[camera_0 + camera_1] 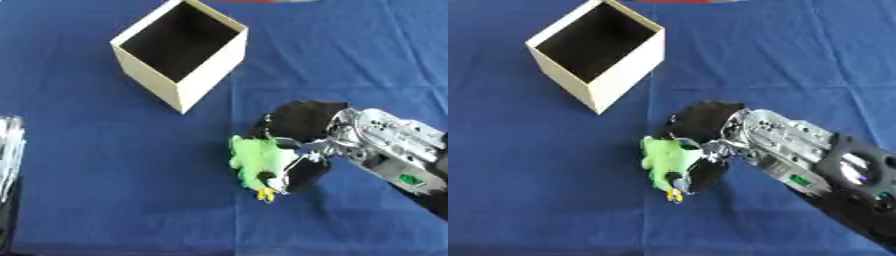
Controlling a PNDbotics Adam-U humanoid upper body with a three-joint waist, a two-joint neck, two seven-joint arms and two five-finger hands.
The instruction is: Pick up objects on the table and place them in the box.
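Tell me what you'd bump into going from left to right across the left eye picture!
Silvery thing at the left edge → open box → green toy → right hand holding the toy.

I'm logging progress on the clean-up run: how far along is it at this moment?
Nothing shows as done: the box stands open with only a dark inside visible. In hand: the right hand is closed around the green toy on the blue cloth. Left: lifting the toy, carrying it to the box, releasing it inside.
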